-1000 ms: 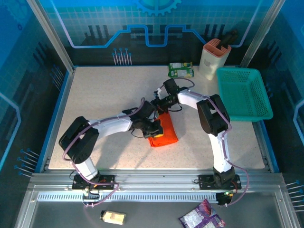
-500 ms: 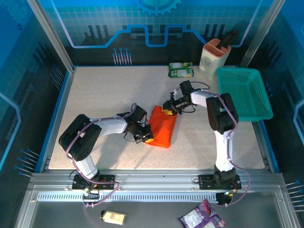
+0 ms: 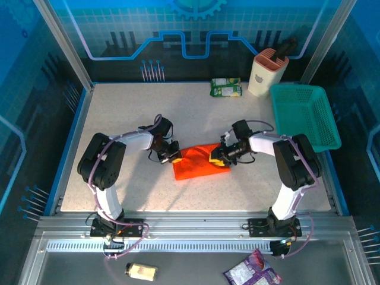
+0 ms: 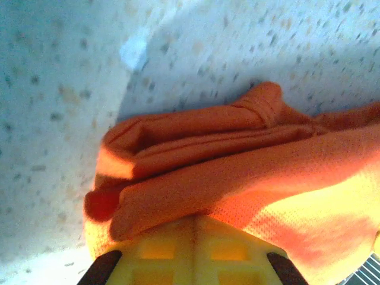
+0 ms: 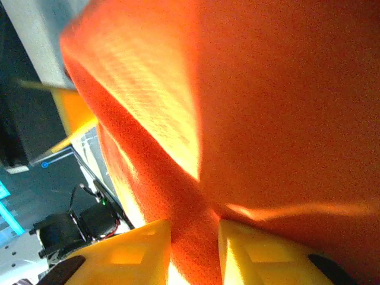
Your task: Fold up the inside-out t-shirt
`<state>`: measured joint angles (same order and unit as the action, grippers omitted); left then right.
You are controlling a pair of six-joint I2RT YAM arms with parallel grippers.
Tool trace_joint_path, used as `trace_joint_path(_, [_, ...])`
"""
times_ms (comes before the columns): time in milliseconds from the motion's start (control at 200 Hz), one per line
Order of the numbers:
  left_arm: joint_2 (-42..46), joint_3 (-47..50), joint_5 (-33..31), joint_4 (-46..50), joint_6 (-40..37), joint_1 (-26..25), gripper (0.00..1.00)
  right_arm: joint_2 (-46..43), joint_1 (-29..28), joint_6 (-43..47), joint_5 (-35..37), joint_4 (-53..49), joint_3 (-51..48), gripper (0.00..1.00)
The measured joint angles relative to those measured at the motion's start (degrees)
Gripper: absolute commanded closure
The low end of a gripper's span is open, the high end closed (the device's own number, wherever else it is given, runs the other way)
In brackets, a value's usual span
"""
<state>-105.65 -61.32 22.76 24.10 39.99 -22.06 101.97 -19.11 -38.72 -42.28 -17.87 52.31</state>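
While the inside-out t-shirt point(image 3: 199, 165) lies as a crumpled orange strip near the middle of the counter point(image 3: 130, 113), a hand sits at each of its ends. The left hand point(image 3: 174, 155) is clamped on the shirt's left edge, its yellow fingers point(image 4: 160, 255) pressed together with folded cloth bunched over their tips. The right hand point(image 3: 218, 158) pinches the right end, with orange fabric caught between its two fingers.

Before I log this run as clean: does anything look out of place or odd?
Yes. Two things lie off the table, past its near edge: a pale yellow packet and a purple bag. On the table nothing looks spilled or damaged; the orange t-shirt is only a wrinkled bundle.
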Motion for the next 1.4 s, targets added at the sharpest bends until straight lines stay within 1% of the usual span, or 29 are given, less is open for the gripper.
trace_joint_path(85, [-1.2,-2.6,-0.2,1.0,-1.1,0.3,0.95,-1.7,-3.5,-1.9,0.7,0.3,-0.8,0.72])
trace_joint_path(165, [-1.5,-4.7,-0.5,1.9,-1.7,0.5,0.94,-4.0,-4.9,-3.1,2.3,0.4,-0.8,0.73])
trace_joint_path(305, [0.7,-6.1,-0.4,3.3,-3.1,0.5,0.93,-7.5,-3.7,-3.4,6.8,-2.0,3.1,0.73])
trace_joint_path(430, [4.9,-5.7,-0.4,5.3,-4.2,-0.2,0.92,-7.2,-3.3,-2.4,9.6,-3.9,8.8,0.73])
trace_joint_path(535, [7.6,-4.1,-0.2,5.9,-4.6,-2.0,0.93,-5.6,-3.3,-0.7,11.4,-5.3,12.0,0.73])
trace_joint_path(665, [7.3,-1.2,0.9,6.1,-5.5,-5.5,0.93,-2.7,-3.2,1.3,13.4,-7.7,12.3,0.73])
trace_joint_path(805, [3.8,1.2,1.5,6.1,-5.7,-8.3,0.94,0.2,-2.3,3.4,16.7,-9.8,11.5,0.73])
trace_joint_path(891, [2.4,3.1,2.0,6.0,-5.9,-8.5,0.94,0.5,-1.2,4.7,19.6,-11.5,10.4,0.74])
trace_joint_path(1016, [2.6,3.6,2.5,5.3,-6.1,-8.4,0.94,0.5,-0.1,6.6,25.1,-14.6,10.2,0.74])
trace_joint_path(1126, [3.5,4.4,2.6,4.3,-5.9,-8.4,0.93,-0.8,0.0,7.7,28.3,-17.1,10.2,0.74])
trace_joint_path(1296, [6.4,4.6,2.1,4.5,-5.4,-8.4,0.91,-7.0,-0.2,8.0,28.0,-18.1,9.2,0.69])
trace_joint_path(1401, [8.6,3.6,0.3,6.1,-5.4,-8.2,0.9,-8.2,-0.9,7.6,26.4,-17.4,8.4,0.68])
